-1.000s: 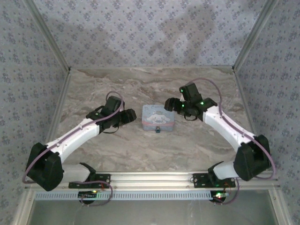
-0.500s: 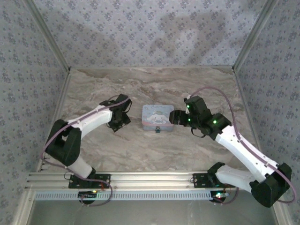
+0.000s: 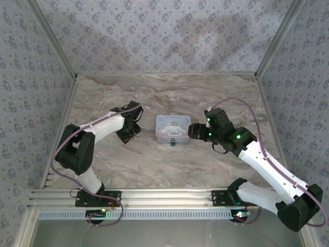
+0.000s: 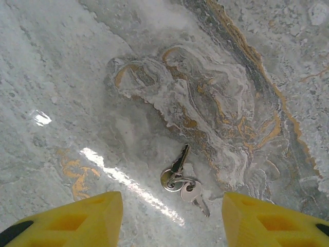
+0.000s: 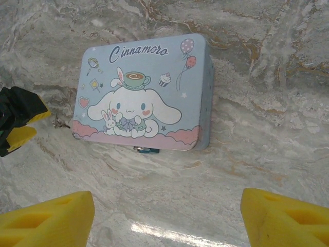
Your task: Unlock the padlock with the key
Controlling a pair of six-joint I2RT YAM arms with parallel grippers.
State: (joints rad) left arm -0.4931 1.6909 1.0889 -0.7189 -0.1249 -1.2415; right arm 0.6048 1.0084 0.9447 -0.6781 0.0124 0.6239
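Key pickup is judged not yet done: the key point(image 4: 182, 177) is seen on the table point(image 4: 77, 77), left of the tin point(image 5: 149, 92), framed by the wide-open, empty left pincer point(image 4: 172, 218). The right pincer point(image 5: 167, 221), likewise spread and empty, is aimed at the padlock point(image 5: 145, 150) on the tin's near edge. Descent and closure on the key are required.

The padlock point(image 5: 145, 150) is in plain view at the lower edge of the tin point(image 5: 149, 92). The left fingers point(image 4: 72, 218) and right fingers point(image 5: 49, 218) are cut off by the bottom edges. The teeth of the key point(image 4: 180, 160) are too small to tell.
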